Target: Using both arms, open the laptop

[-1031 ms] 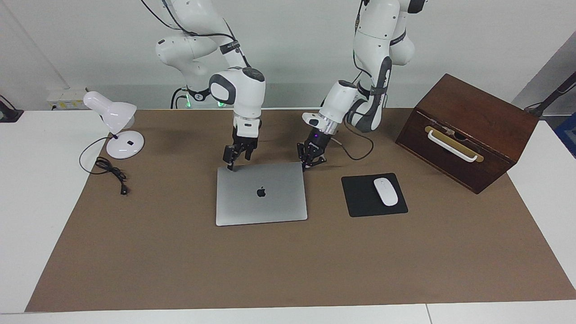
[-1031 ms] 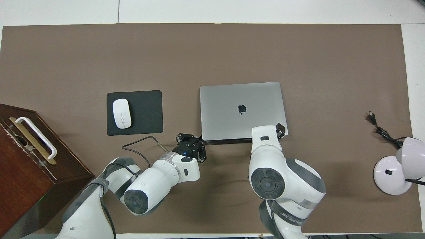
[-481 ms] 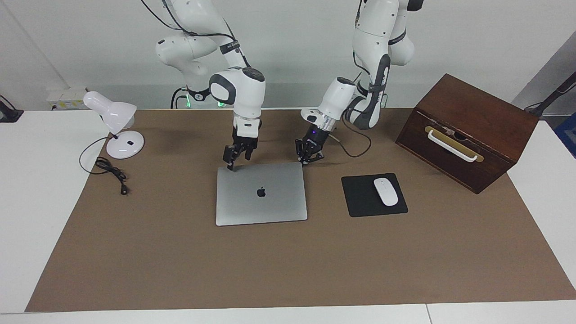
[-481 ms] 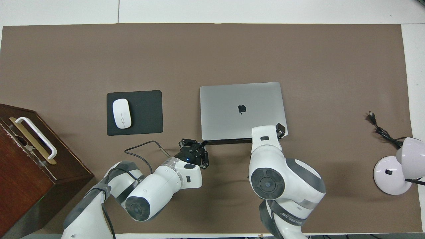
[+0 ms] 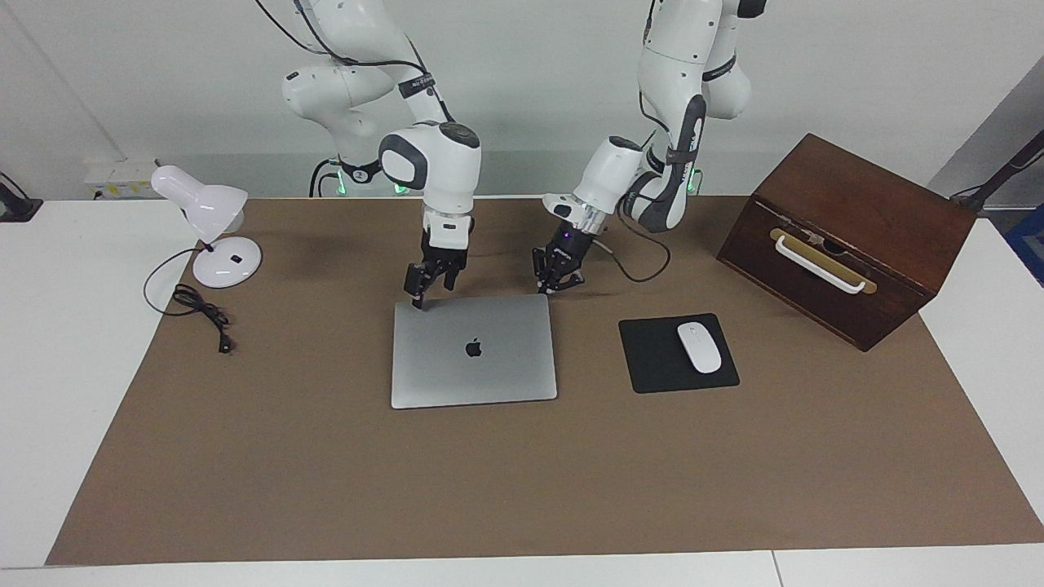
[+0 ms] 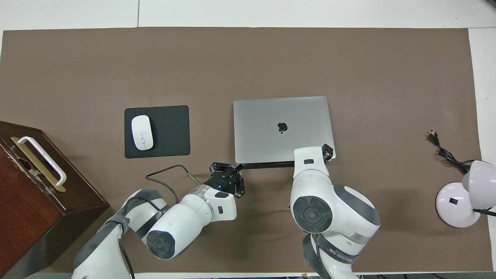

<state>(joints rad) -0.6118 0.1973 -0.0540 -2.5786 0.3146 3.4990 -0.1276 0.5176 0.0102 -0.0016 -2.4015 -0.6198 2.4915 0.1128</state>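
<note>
Left tool (image 5: 557,281) first: its fingertips are pinched together with nothing between them, and it sits right at the laptop (image 5: 473,350) corner nearest the robots on the left arm's end, about 1 o'clock from the logo in the facing view. Right tool (image 5: 428,287) is planted on the other near corner, roughly 11 o'clock from the logo, one finger pointing down onto the lid. Its fingers are spread wide open.

Progress-wise, we'd say barely started. The laptop lies flat on the brown mat in the middle of the bench (image 5: 49,367), lid fully down, logo up. A thin dark line shows along the edge nearest the robots in the overhead view, which we read as the seam. Both arms look positioned, but the actual lift and the holding-down of the base are all still to do.

Around it: a black mouse pad (image 5: 652,359) with a white mouse (image 5: 699,347) at 3 o'clock from the laptop in the facing view, apart from it. A wooden box (image 5: 848,236) is well off at 2 o'clock. A white desk lamp (image 5: 214,232) and its cord (image 5: 200,310) sit around 10 o'clock. None of it crowds the lid's swing, we reckon. The left arm's own cable (image 5: 644,273) loops nearby.
</note>
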